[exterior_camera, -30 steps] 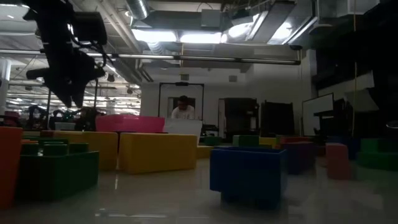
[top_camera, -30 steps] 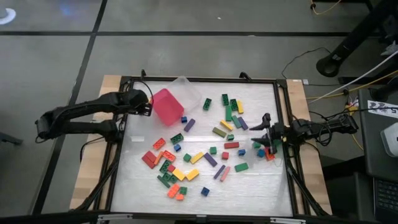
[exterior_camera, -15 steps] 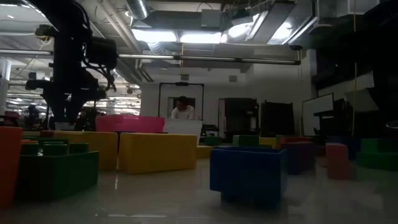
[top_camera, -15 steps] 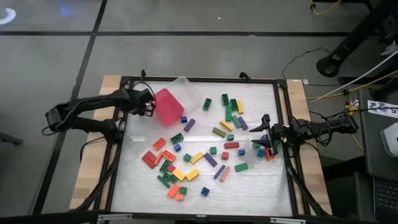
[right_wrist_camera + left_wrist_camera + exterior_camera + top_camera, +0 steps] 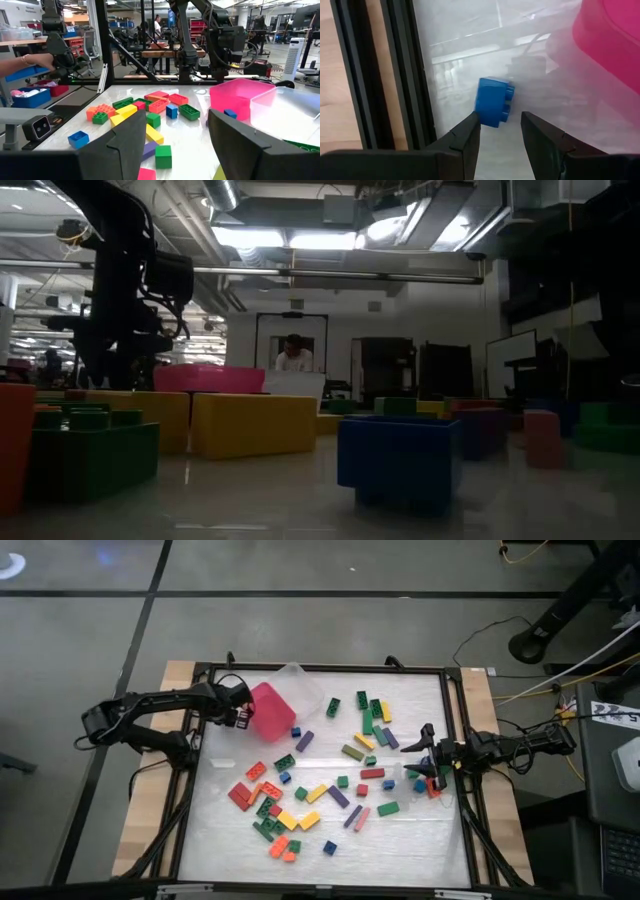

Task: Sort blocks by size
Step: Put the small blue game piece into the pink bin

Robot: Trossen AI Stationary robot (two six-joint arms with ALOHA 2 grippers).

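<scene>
The left gripper (image 5: pixel 500 131), fingers apart, hangs over a blue block (image 5: pixel 492 101) beside the half-cropped pink tray (image 5: pixel 610 37). The right gripper (image 5: pixel 428 752), at 3 o'clock, seems open.

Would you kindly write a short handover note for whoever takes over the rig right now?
Left gripper: open, jaws astride a small blue block on the mat beside the pink tray, near the table's left frame; nothing gripped.
Right gripper: open, waiting at the right edge by a few blocks.
Blocks: scattered loose over the mat, long bars and short squares mixed. The clear tray sits behind the pink one.
Done: no sorted group visible; what the trays hold cannot be told.
Left: grasp the blue block, then sort nearly everything.
</scene>
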